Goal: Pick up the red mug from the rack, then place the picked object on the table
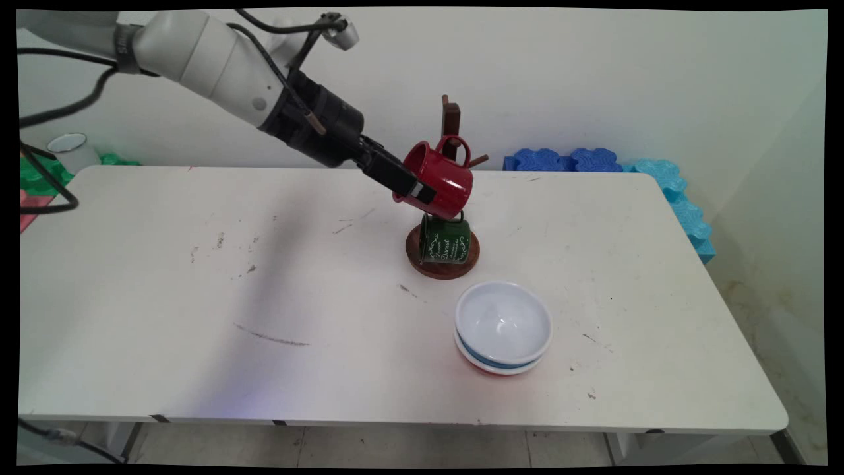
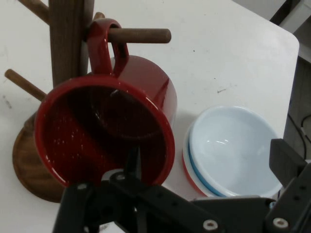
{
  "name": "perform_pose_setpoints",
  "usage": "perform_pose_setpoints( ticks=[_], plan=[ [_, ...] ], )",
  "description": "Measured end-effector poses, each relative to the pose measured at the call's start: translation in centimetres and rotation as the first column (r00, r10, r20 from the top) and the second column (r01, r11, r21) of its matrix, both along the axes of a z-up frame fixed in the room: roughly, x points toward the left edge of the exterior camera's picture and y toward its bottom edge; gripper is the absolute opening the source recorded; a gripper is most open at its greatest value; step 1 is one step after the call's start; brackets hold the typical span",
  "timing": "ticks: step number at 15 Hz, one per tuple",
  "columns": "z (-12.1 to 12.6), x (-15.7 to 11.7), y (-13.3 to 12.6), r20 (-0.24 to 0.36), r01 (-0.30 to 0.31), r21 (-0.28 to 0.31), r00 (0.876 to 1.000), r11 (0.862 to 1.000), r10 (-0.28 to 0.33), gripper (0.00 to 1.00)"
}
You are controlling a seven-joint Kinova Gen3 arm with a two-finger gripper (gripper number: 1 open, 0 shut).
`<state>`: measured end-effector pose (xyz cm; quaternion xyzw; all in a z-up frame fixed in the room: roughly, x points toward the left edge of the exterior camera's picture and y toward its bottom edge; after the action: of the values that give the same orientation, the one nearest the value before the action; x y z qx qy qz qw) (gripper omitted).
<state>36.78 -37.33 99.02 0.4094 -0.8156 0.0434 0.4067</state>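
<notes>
The gripper (image 1: 417, 191) has its fingers open at the rim of the red mug (image 1: 440, 178), one finger inside the mouth. The mug lies tilted, its long axis slanting and its mouth facing up-left toward the arm. The hand view shows its handle looped over a peg of the wooden mug tree (image 2: 65, 48). The main view alone shows a green mug (image 1: 445, 241) hanging below. Stacked bowls (image 1: 503, 328) rest near the tree's base on the surface (image 1: 198, 297).
</notes>
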Motion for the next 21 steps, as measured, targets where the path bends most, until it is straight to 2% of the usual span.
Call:
perform_pose_setpoints(
  ticks=[11, 12, 21],
  plan=[
    [-0.9, -1.3, -1.1, -0.003, -0.025, 0.015, 1.000, 1.000, 0.025, 1.00],
    [-1.0, -1.3, -1.1, -0.004, -0.026, 0.016, 1.000, 1.000, 0.026, 0.00],
    [-1.1, -1.5, -1.2, -0.003, -0.034, 0.015, 0.999, 0.999, 0.034, 0.00]
  ],
)
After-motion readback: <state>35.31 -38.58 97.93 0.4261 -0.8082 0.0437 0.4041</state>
